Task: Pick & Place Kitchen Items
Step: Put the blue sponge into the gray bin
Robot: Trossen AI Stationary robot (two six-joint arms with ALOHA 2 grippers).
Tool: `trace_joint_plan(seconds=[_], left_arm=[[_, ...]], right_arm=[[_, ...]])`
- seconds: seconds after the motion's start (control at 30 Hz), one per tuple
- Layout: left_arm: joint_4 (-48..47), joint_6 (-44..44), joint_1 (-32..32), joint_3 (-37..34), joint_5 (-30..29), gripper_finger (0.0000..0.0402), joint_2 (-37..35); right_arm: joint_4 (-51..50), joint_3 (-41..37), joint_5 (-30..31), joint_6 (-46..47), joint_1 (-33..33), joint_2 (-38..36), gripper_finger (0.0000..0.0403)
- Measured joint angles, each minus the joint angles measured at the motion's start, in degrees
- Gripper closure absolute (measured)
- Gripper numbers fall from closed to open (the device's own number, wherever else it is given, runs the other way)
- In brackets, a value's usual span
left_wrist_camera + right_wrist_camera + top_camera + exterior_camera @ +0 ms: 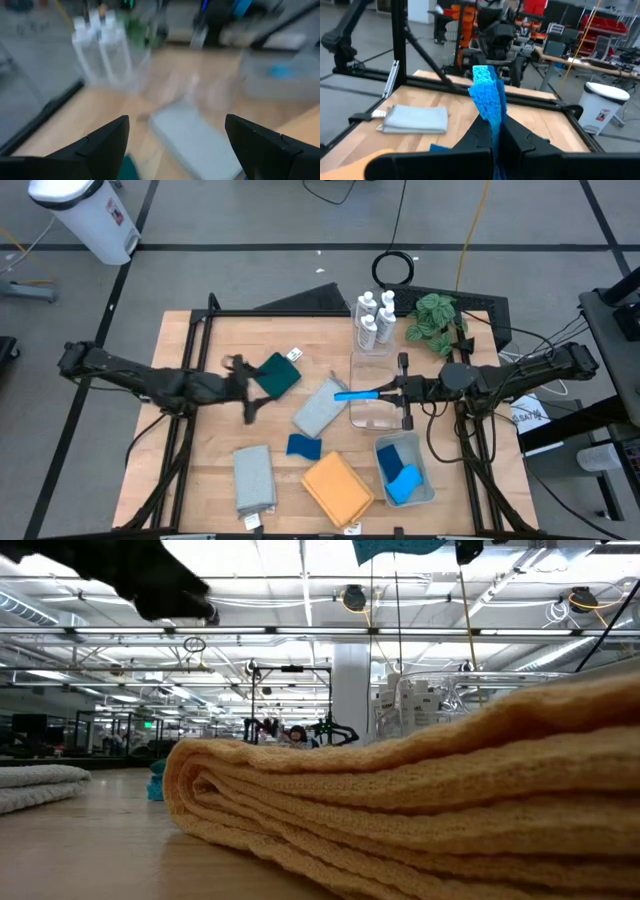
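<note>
My desk (200, 470) is pale wood planking framed by black rails, standing on a grey floor (260, 275) crossed by dark lines. A white bin (88, 215) with a lid stands off one far corner, and a coil of black cable (396, 268) lies on the floor just beyond the far edge, with a yellow cord (470, 230) running past it. Looking level across the wood, I see a large hall under rows of bright ceiling lights (300, 560), with pipes, a white column (350, 690) and shelving far back. Red storage bins (610, 37) and cluttered workbenches line the other side.
</note>
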Motion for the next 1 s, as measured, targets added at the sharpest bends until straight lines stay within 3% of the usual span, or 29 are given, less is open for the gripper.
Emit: trace_joint_plan(seconds=[0.1, 0.23, 0.43, 0.67, 0.87, 1.0], left_arm=[[3.87, 0.39, -0.03, -5.64, 0.69, 0.0066, -7.81], [5.58, -0.42, -0.01, -11.37, 0.68, 0.0066, -15.79], [5.67, -2.9, 0.03, -14.07, 0.63, 0.0066, -20.11], [7.65, -3.06, 0.03, -14.12, 0.62, 0.0066, -19.91], [7.75, -2.64, 0.03, -14.12, 0.61, 0.0066, -19.91], [7.75, -2.62, 0.03, -14.12, 0.61, 0.0066, -19.89]], right_arm=[[0.99, 0.0, 5.7, -0.32, 1.65, -0.7, 0.0403], [2.28, 0.0, 21.01, -3.7, 4.97, -1.49, 0.0403], [4.71, -0.95, 32.99, -10.87, 7.42, -1.6, 0.0403], [11.12, -6.66, 32.1, -12.21, 3.57, -4.45, 0.0403], [11.15, -10.25, 24.29, -8.77, 0.25, -10.58, 0.0403], [10.99, -12.7, 22.25, -7.53, -1.44, -15.5, 0.0403]])
